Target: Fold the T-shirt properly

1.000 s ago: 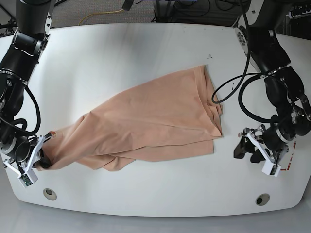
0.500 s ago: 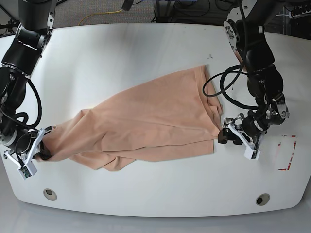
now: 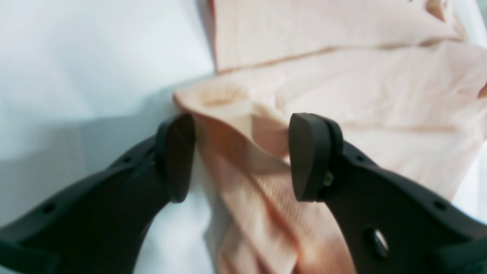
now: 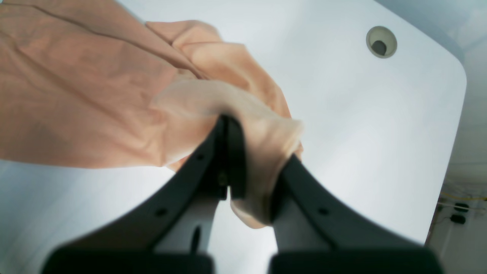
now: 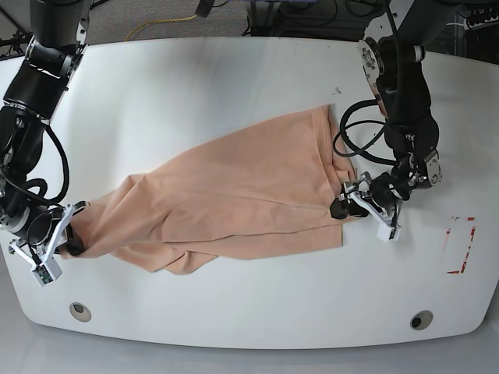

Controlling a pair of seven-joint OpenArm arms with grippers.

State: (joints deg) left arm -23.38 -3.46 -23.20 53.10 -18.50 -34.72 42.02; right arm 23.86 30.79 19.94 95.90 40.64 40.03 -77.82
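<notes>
The peach T-shirt [image 5: 234, 195] lies crumpled across the white table, stretched from lower left to upper right; no emblem shows. My right gripper [image 5: 70, 240], at the base view's left, is shut on the shirt's left end [image 4: 228, 114], with cloth bunched over the jaws. My left gripper [image 5: 343, 209], at the base view's right, is open at the shirt's right edge. In the left wrist view its two black fingertips [image 3: 179, 156] straddle a raised fold of the shirt's edge [image 3: 243, 140] without closing on it.
The white table [image 5: 234, 86] has round holes near the front edge at left [image 5: 79, 311] and right [image 5: 422, 320]. A red-marked patch [image 5: 460, 249] sits at the right. Black cables [image 5: 362, 148] hang by the left arm.
My left gripper has moved from the table's right front inward to the shirt's right edge, its jaws now around the fold. My right gripper has stayed shut on the shirt, shifting slightly.
</notes>
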